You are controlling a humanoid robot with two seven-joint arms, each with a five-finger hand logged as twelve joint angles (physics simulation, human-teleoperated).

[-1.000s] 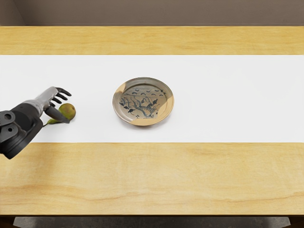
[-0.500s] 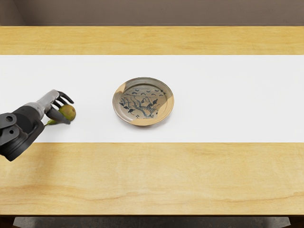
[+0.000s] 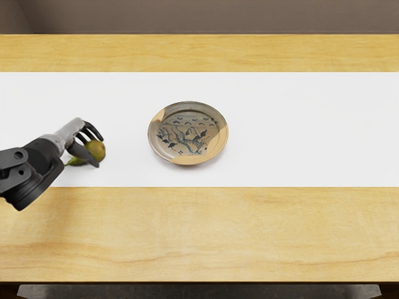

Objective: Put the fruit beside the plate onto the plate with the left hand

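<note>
There's the fruit (image 3: 97, 149), small and yellow-green, out to the left of the plate (image 3: 215, 147) and well apart from it, sitting a touch nearer the front edge than the plate's middle. It is over the white runner (image 3: 299, 124), with bare cloth between it and the plate.

And the left hand (image 3: 83, 139) is right on it. The dark fingers (image 3: 93, 132) curl over the top, bunched close together, and the thumb (image 3: 88, 157) hooks round the near side, so the fruit is pinched between them. Only the half facing the plate shows; the rest is hidden behind the hand. A green sliver pokes out below the hand, on the side away from the plate. Stem or leaf, I cannot tell. Nor can I tell from here whether the fruit rests on the cloth or is just clear of it.

The arm (image 3: 31, 169) comes in from the left edge, grey at the wrist and bulky black further back, lying lower and further left than the plate.

The plate itself lies flat on the runner, round, with a tan-brown rim and a pale centre painted with dark blue branches. The runner stretches side to side under it, and the wooden table (image 3: 199, 230) shows as a narrow band beyond the plate and a broader one in front.
</note>
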